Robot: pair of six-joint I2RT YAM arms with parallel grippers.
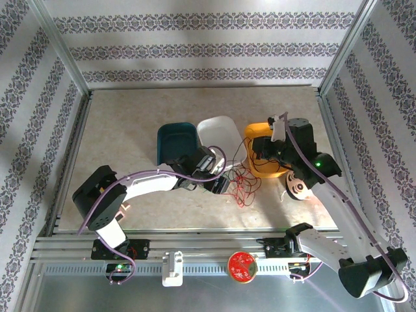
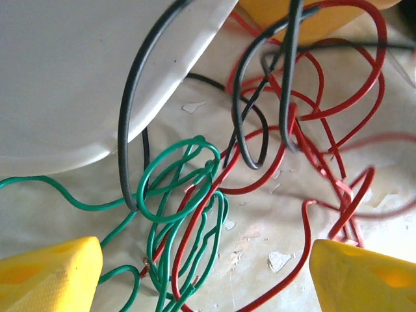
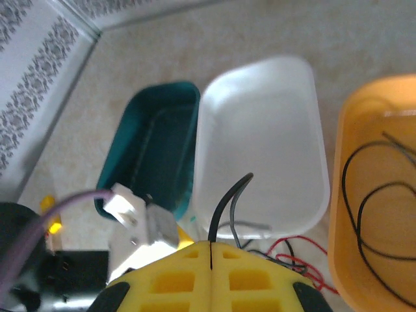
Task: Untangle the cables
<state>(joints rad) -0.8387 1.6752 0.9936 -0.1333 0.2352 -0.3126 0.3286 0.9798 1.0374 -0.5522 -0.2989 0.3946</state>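
Observation:
The cables lie in a tangle on the table between the trays and the arms, seen from above as thin red loops (image 1: 245, 186). In the left wrist view, green loops (image 2: 177, 195) cross a red cable (image 2: 305, 120) and a black cable (image 2: 128, 130). My left gripper (image 2: 208, 286) hovers open just above this tangle, its yellow fingertips (image 2: 49, 273) wide apart with green and red wire between them. From above, the left gripper (image 1: 218, 184) is at the tangle's left edge. My right gripper (image 3: 212, 246) is shut on a black cable (image 3: 227, 198) that arches up from its pads. It sits over the orange tray (image 1: 260, 155).
Three trays stand in a row behind the tangle: teal (image 3: 153, 149), white (image 3: 260, 143) and orange (image 3: 380, 130). A loose black wire (image 3: 367, 214) lies in the orange tray. A red disc (image 1: 242, 266) sits on the front rail. Metal frame posts border the table.

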